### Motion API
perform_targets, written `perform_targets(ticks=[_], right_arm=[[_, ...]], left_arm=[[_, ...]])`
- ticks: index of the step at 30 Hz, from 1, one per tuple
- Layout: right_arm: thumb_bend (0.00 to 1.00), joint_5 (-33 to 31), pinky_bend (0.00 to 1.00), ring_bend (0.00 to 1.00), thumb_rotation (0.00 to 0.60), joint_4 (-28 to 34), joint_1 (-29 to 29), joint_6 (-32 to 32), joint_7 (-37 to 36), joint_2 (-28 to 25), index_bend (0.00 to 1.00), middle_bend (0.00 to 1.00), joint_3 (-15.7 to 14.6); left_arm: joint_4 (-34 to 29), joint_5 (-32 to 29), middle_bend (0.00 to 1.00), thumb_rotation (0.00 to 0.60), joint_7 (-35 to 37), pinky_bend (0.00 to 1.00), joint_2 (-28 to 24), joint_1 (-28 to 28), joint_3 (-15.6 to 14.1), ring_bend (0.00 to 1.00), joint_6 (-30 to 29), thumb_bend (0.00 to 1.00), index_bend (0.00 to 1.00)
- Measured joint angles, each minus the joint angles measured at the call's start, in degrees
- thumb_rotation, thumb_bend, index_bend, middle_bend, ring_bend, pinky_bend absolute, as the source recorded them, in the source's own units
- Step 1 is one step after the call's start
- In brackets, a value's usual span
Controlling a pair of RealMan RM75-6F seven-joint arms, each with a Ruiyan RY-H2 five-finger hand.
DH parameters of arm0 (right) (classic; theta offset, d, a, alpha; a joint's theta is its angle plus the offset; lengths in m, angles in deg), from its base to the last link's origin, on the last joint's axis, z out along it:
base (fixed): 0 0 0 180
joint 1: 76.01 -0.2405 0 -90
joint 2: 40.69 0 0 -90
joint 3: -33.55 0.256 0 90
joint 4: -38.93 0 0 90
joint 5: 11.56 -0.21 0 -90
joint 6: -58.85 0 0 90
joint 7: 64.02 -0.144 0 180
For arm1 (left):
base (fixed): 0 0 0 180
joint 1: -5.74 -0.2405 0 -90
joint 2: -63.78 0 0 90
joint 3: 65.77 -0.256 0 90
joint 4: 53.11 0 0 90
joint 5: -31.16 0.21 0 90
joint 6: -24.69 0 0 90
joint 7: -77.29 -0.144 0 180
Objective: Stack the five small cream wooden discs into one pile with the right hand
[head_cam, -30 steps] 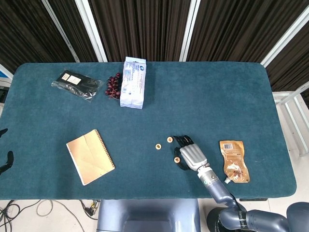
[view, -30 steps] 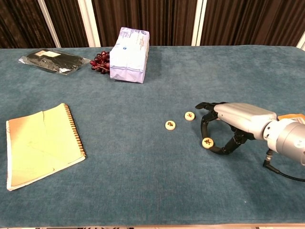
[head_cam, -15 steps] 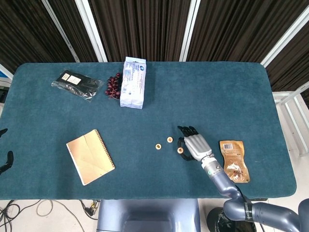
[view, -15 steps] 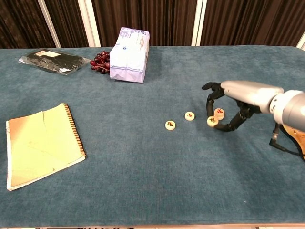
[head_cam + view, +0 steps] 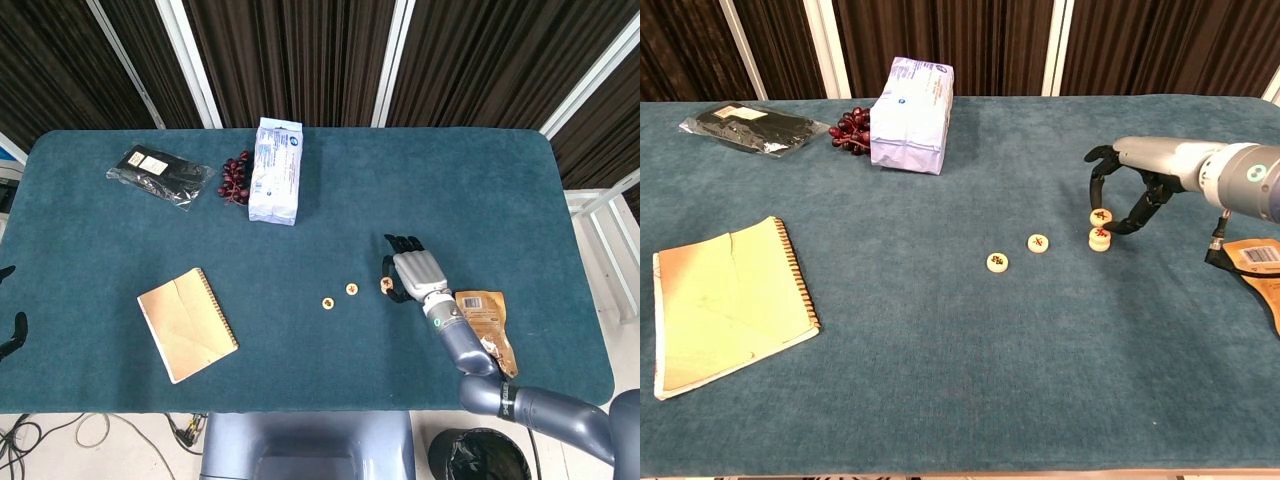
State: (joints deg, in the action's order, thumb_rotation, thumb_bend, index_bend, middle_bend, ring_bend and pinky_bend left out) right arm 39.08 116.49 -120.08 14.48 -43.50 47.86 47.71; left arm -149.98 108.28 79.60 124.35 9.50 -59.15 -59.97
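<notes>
right robot hand [image 5: 1127,196] pinching a cream disc [image 5: 1100,216], apparently just above two stacked discs at 3 o'clock of two loose discs [image 5: 1038,243]. centre first, lower flat, release gently.

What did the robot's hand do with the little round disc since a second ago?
The right hand carried a disc away from the near edge toward the far side, and now holds it just above two stacked discs lying on the table; whether they touch is unclear. The two loose discs, notebook, white pack and grapes stayed put.
</notes>
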Motion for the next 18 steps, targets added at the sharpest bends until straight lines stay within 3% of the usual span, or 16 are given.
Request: perform_targets(ticks=[18], right_arm=[[0.41,-2.2,0.0,0.0,0.6,-2.9,-1.4,1.1,-1.6,0.5,0.56,0.0,-1.7]], left_arm=[[0.1,0.1,0.0,0.6,-0.3,0.0,0.1,0.1,-0.1,0.0,0.1,0.49,0.17]])
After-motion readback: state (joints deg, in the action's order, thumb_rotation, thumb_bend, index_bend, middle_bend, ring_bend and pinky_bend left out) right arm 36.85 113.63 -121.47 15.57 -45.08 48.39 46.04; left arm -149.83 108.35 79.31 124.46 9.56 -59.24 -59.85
